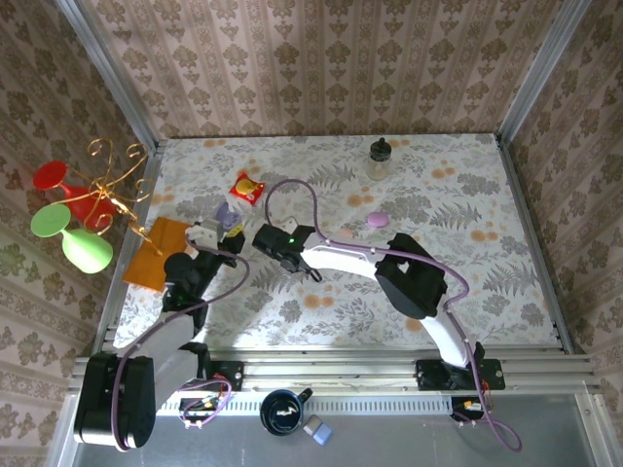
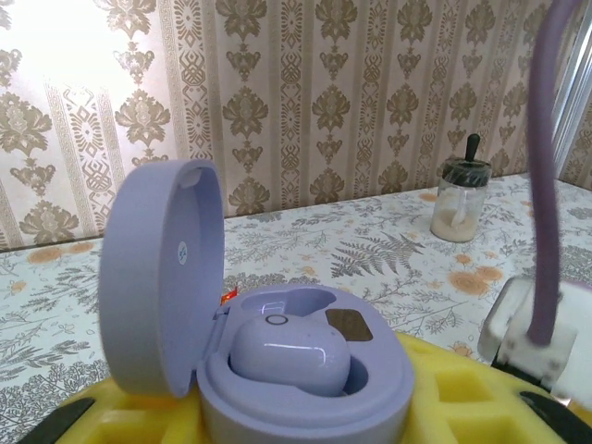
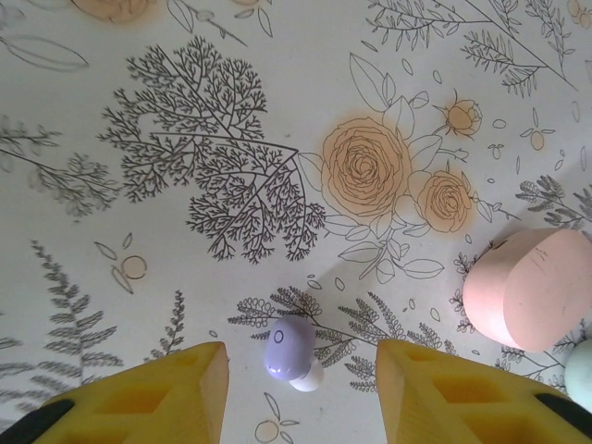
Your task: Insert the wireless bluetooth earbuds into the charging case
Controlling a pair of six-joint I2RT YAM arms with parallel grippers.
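Right gripper (image 3: 301, 370) stands spread over a loose earbud (image 3: 289, 346); left gripper (image 2: 305, 416) is clamped on the open charging case (image 2: 162, 277).
The lilac bud lies untouched between the right fingers. It is probably feather-light, hard and slick, so pinch gently across its broad middle. A pink case (image 3: 532, 287) sits farther right. The held case has one seated earbud (image 2: 289, 356).

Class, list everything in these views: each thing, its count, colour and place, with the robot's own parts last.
Lilac case: one, lilac, open, in left gripper.
Seated earbud: one, lilac, inside lilac case.
Loose earbud: one, lilac, on table below right gripper.
Pink case: one, pink, mid-table.
Jar: one, clear, black lid, far edge.
Packet: one, red-yellow, far left.
Cloth: one, orange, left edge.
Left gripper: yellow pads, shut on lilac case.
Right gripper: yellow pads, open.
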